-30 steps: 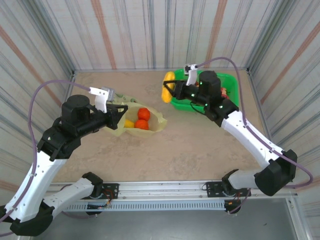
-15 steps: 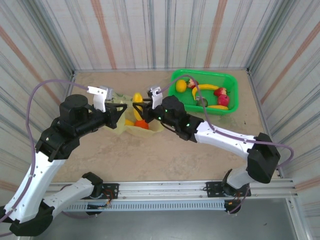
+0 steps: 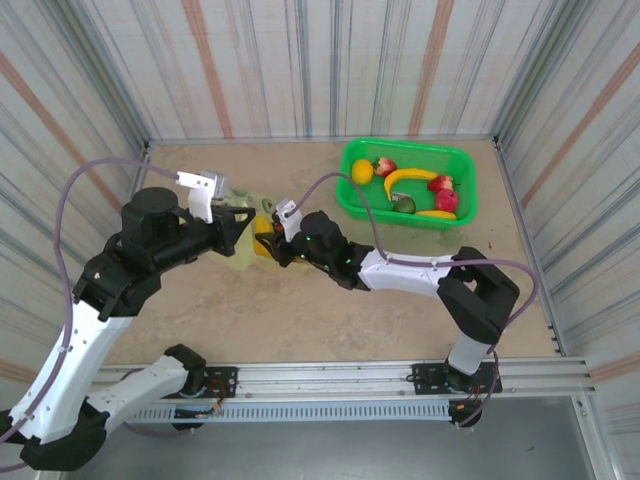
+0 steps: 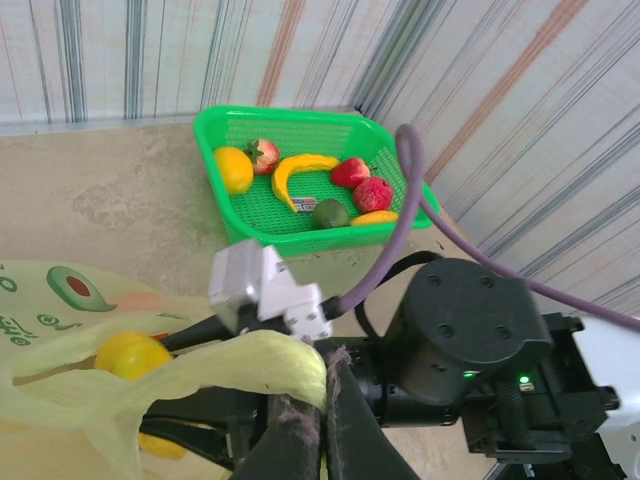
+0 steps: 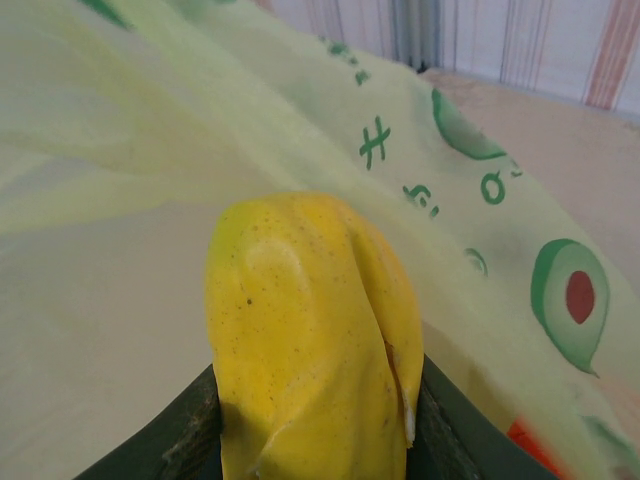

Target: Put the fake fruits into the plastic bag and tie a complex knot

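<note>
With the bag [image 4: 60,290] held open by its handle [image 4: 255,365], pinched in the closed left gripper [image 4: 320,385], a yellow item [image 5: 310,340] clamped in the right gripper [image 3: 268,233] has been carried from the green basket [image 3: 420,146] into the bag's mouth, so release seems next, with several fruits [image 3: 408,178] left beyond.

- Right gripper [image 3: 272,232] was up over the left end of the green basket [image 3: 347,196] a second ago. It swung all the way across to the mouth of the bag [image 3: 237,262].
- The yellow item [image 5: 305,350] pinched in its jaws came along for the ride and ended up right against the bag's thin plastic.
- The right arm went from bent up over the basket to stretched low across the table.
- With the arm off it, the fruit in the basket [image 3: 412,180] came into plain sight.
</note>
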Available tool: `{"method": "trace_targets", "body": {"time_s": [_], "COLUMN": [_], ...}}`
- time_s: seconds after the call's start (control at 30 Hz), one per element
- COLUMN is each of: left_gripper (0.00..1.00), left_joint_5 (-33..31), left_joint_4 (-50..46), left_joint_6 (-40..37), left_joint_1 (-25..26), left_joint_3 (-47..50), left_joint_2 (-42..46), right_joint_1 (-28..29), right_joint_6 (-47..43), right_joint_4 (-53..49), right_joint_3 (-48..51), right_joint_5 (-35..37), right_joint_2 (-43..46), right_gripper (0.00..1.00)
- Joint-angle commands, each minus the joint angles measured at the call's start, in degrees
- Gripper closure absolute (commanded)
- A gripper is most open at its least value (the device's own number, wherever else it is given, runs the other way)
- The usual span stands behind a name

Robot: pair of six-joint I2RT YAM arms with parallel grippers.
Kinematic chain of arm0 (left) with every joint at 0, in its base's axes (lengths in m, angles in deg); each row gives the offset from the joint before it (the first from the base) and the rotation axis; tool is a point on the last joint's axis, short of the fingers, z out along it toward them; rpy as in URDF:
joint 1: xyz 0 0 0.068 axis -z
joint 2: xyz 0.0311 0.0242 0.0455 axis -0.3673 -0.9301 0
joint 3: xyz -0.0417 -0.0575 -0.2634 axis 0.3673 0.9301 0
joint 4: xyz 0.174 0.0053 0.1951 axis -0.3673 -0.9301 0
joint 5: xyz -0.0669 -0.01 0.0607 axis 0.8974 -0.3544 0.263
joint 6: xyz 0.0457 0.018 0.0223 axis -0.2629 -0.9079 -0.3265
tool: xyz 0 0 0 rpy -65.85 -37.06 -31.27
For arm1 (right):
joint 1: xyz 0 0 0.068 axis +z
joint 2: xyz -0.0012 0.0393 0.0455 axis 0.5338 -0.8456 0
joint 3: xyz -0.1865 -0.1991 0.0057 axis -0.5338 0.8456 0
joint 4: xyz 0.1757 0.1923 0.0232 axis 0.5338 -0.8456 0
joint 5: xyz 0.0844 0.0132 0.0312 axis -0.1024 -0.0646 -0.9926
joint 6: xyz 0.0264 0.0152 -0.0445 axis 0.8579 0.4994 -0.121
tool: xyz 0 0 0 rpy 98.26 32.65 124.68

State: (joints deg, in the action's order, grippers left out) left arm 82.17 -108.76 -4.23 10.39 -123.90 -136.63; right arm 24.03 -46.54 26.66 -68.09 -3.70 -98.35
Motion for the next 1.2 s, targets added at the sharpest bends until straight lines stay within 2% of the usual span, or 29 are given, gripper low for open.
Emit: {"method": "trace_targets", "body": {"time_s": [0.0, 0.13, 0.23, 0.27, 0.43, 0.6, 0.8, 1.03, 1.17], "left_gripper": [1.00, 1.00, 1.00, 1.00, 1.00, 1.00, 1.00, 1.00, 1.00], "left_joint_5": [1.34, 1.20, 1.13, 0.98, 0.55, 0.45, -0.26, -0.68, -1.38], "left_joint_4": [0.94, 1.05, 0.80, 0.70, 0.37, 0.36, -0.25, -0.79, -1.49], "left_joint_6": [0.38, 0.28, 0.04, -0.11, -0.58, -0.84, -1.47, -1.45, -1.78], "left_joint_1": [-0.24, -0.29, -0.28, -0.27, -0.47, -0.68, -1.16, -1.18, -1.20], "left_joint_3": [-1.37, -1.37, -1.46, -1.50, -1.20, -1.00, -0.63, 0.45, 0.07], "left_joint_2": [-0.32, -0.34, -0.30, -0.28, -0.06, -0.01, 0.60, 1.96, 2.56], "right_joint_1": [-0.09, -0.31, -0.57, -0.56, -0.83, -1.14, -2.60, -3.19, -3.62], "right_joint_6": [-5.04, -6.47, -6.61, -6.69, -6.79, -6.83, -6.10, -5.02, -5.00], "right_joint_4": [-0.75, -5.79, -8.32, -8.78, -9.95, -10.42, -11.81, -15.58, -16.78], "right_joint_3": [-4.55, -10.83, -14.02, -14.51, -14.81, -13.42, -10.46, -9.28, -7.70], "right_joint_5": [-2.52, -2.33, -0.97, -0.75, -0.85, -1.93, -8.96, -7.04, -4.45], "right_joint_2": [-3.60, -8.05, -10.02, -10.28, -9.94, -7.68, -2.48, 1.98, 3.47], "right_gripper": [0.64, 0.62, 0.39, 0.35, 0.31, 0.34, 0.41, 0.56, 0.58]}}
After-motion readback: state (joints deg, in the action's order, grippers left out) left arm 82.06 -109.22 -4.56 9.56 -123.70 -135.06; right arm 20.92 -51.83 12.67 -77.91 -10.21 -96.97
